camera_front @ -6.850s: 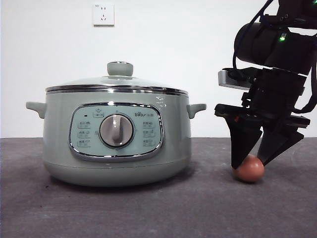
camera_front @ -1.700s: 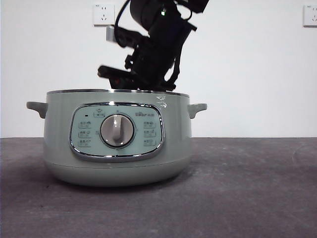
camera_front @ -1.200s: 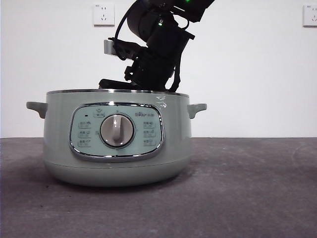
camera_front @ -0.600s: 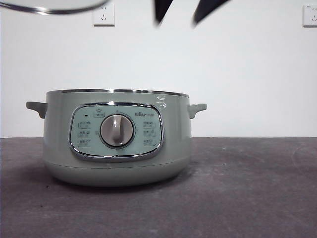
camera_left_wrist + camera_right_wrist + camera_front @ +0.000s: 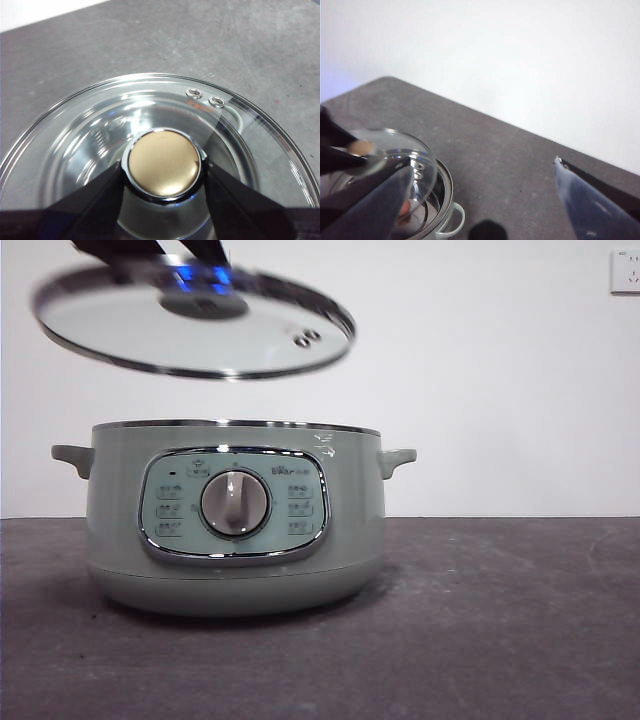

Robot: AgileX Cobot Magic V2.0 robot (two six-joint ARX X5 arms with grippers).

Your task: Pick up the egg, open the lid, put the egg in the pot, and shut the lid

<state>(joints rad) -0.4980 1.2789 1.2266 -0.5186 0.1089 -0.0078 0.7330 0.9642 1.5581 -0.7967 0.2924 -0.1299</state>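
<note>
Left gripper [image 5: 162,172], jaws clamped on the knob of the lid [image 5: 195,325], holds it tilted in the air above the pot [image 5: 235,530], toward its 10 o'clock, clear of the rim. Right gripper [image 5: 480,200], jaws apart and empty, hangs high over the bench [image 5: 500,640]. The egg [image 5: 404,208] lies inside the pot.

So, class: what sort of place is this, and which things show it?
Probably a robot test bench, not a home kitchen: a lone pot on a bare grey table, a blank white wall with a socket, and the left end effector holding the lid.
</note>
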